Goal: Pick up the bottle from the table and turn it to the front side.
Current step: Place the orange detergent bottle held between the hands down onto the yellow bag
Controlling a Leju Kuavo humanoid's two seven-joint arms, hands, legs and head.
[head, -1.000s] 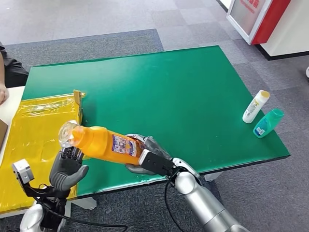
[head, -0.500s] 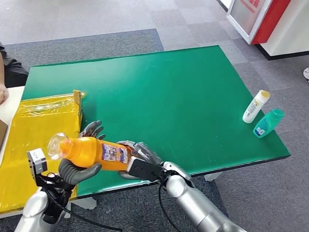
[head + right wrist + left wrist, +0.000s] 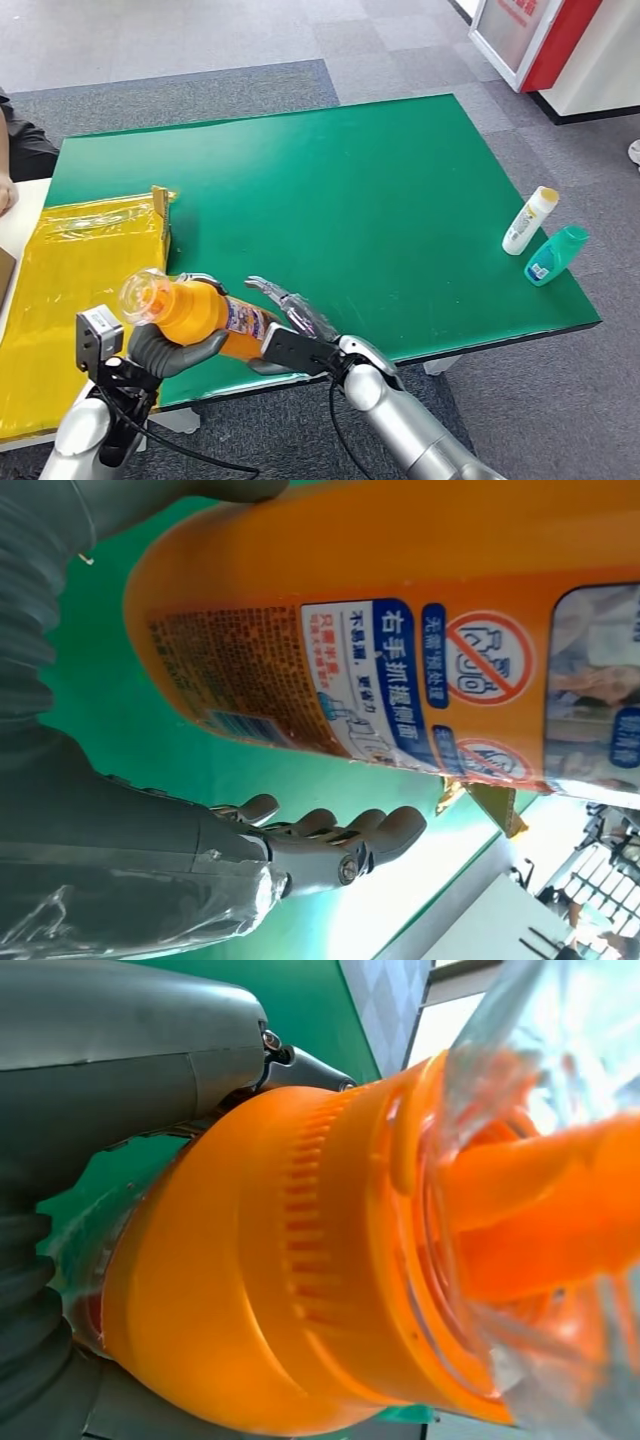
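An orange bottle (image 3: 200,312) with a clear cap and a printed label lies sideways in the air over the near left edge of the green table (image 3: 362,200). My left hand (image 3: 162,350) grips it around the neck end, thumb below and fingers over the top. The left wrist view shows the orange shoulder and cap (image 3: 302,1260) against my thumb (image 3: 113,1060). My right hand (image 3: 294,315) is at the bottle's base end with its fingers stretched out straight. In the right wrist view those fingers (image 3: 332,840) lie apart from the labelled body (image 3: 415,610).
A yellow plastic-wrapped box (image 3: 75,260) lies on the table's left side, close beside my left hand. A white bottle (image 3: 530,220) and a teal bottle (image 3: 556,254) stand near the right edge. A person's arm (image 3: 7,190) is at the far left.
The bottle has shifted left and my left hand has closed around its neck end. My right hand's fingers have straightened and come off the bottle's body.
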